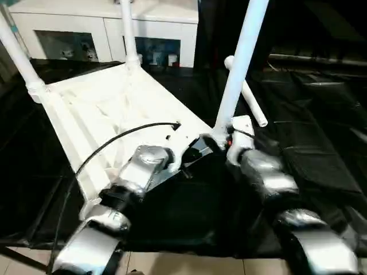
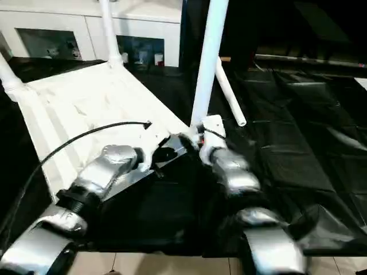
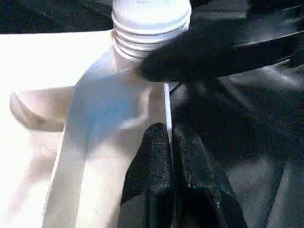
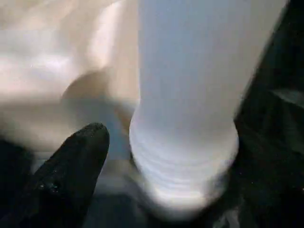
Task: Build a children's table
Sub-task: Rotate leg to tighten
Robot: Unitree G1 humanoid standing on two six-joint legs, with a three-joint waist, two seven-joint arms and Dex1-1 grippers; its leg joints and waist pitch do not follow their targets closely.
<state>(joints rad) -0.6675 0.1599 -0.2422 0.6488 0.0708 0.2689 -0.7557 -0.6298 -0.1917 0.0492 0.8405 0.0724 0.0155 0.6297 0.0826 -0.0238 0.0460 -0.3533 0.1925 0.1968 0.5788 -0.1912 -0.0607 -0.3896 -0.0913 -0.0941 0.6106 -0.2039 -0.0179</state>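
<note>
The white tabletop [image 1: 109, 109] lies upside down, ribbed underside up, on a black sheet [image 1: 309, 149] that covers the surface under it. At its far left corner one leg [image 1: 17, 57] stands in its socket, and a second leg [image 1: 129, 34] rises at the far corner before the white cabinet with glass doors [image 1: 103, 28]. The left gripper [image 3: 171, 142] rests at the tabletop's near right edge, fingers [image 3: 152, 175] clenched together with the thin rim between their tips. Just right of it a third leg [image 1: 238, 69] stands upright in the near right corner socket, its threaded end showing. The right gripper [image 1: 221, 140] sits at that leg's base, fingers [image 4: 71, 166] released and spread beside it. A fourth leg [image 1: 246, 94] lies loose on the sheet behind
</note>
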